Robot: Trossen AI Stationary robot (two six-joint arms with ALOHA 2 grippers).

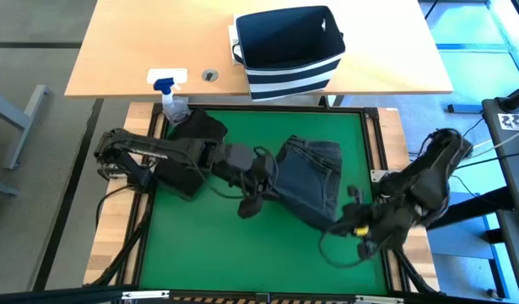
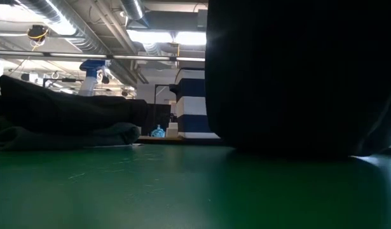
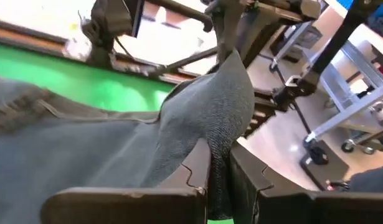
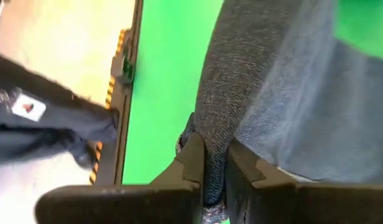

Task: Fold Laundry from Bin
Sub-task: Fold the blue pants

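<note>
High view: blue-grey denim garment [image 1: 311,176] lies on the green mat [image 1: 242,253], bin [image 1: 289,51] on the wooden table behind. Left wrist view: left gripper [image 3: 219,180] pinches a raised fold of the denim. Right wrist view: right gripper [image 4: 214,174] is clamped on the denim's edge

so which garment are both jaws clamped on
The blue-grey denim garment spread mid-mat; left gripper and right gripper pinch its edges. The black garment lies untouched by the spray bottle.
</note>
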